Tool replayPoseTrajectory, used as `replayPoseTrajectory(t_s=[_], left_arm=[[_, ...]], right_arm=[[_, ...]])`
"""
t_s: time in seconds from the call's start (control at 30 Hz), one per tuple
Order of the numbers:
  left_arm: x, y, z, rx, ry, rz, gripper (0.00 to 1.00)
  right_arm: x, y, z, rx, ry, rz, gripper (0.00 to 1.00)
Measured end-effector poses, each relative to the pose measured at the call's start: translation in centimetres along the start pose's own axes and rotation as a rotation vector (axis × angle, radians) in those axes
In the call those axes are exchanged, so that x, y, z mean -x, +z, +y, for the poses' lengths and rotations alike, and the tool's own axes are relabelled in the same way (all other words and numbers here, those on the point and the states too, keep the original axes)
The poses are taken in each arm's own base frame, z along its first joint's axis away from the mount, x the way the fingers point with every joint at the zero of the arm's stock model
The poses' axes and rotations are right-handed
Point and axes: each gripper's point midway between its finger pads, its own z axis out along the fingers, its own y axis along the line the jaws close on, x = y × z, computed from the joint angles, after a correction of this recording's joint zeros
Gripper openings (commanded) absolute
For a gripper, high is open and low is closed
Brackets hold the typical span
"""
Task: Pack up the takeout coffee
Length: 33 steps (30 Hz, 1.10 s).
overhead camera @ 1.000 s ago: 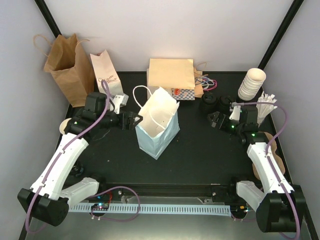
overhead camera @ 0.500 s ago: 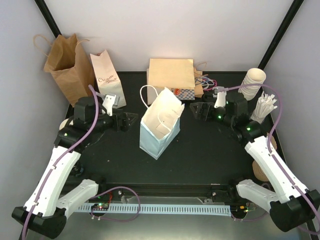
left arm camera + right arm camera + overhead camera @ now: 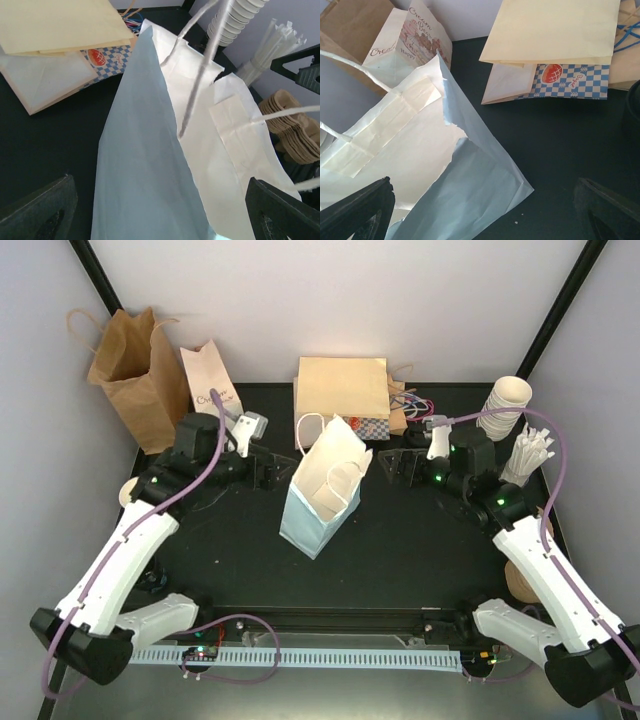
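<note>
Paper-walled takeout coffee, unseen here: probably light, crushable; worth pinching mid-wall below lid. Spread wide at left end effector (image 3: 280, 466) and right end effector (image 3: 389, 464).

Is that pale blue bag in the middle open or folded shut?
Open. The pale blue bag stands with its mouth spread, white inside visible from above.

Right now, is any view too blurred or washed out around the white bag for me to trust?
Top external: evenly lit and sharp; the white bag is bright but its folds read, the black table shows little detail. Left wrist: the bag's handle near the lens looks soft, the rest crisp. Right wrist: sharp, no glare, the printed bag legible, the fingers dark silhouettes.
</note>
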Motion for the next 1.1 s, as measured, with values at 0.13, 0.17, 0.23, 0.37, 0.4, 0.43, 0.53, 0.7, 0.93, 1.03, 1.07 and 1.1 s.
replayPoseTrajectory(t_s=[0.13, 0.17, 0.23, 0.37, 0.4, 0.43, 0.53, 0.7, 0.93, 1.03, 1.07, 1.1], left_arm=[[0.8, 1.7, -0.1, 0.034, 0.038, 0.024, 0.87], [1.1, 2.2, -0.2, 0.047, 0.051, 0.030, 0.87], [1.3, 3.2, -0.5, 0.073, 0.082, 0.041, 0.85], [1.5, 4.7, -1.0, 0.115, 0.134, 0.061, 0.68], [1.6, 4.9, -0.9, 0.126, 0.143, 0.062, 0.58], [1.7, 5.1, -0.7, 0.145, 0.152, 0.062, 0.42], [2.1, 5.4, 0.4, 0.206, 0.162, 0.058, 0.06], [3.2, 5.1, 1.4, 0.278, 0.190, 0.045, 0.01], [4.7, 3.4, 1.3, 0.315, 0.285, -0.006, 0.02], [5.4, 2.3, 0.7, 0.312, 0.330, -0.045, 0.02], [5.6, 2.0, 0.5, 0.310, 0.342, -0.058, 0.02], [5.9, 1.5, 0.3, 0.306, 0.361, -0.078, 0.01]], right_arm=[[-0.1, -0.1, -0.2, -0.011, 0.007, 0.001, 1.00], [-0.1, -0.1, -0.4, -0.023, 0.013, -0.001, 1.00], [-0.1, -0.2, -0.9, -0.050, 0.026, -0.003, 1.00], [-0.2, -0.3, -1.7, -0.093, 0.057, -0.006, 1.00], [-0.3, -0.3, -1.8, -0.101, 0.063, -0.006, 1.00], [-0.3, -0.4, -2.0, -0.113, 0.069, -0.007, 1.00], [-0.3, -0.5, -2.2, -0.122, 0.081, -0.010, 1.00], [-0.1, -1.1, -2.0, -0.119, 0.085, -0.026, 1.00], [-0.2, -1.3, -2.1, -0.125, 0.084, -0.027, 1.00], [-0.3, -1.2, -2.3, -0.130, 0.085, -0.025, 1.00], [-0.3, -1.2, -2.3, -0.130, 0.085, -0.025, 1.00], [-0.3, -1.1, -2.3, -0.131, 0.085, -0.024, 1.00]])
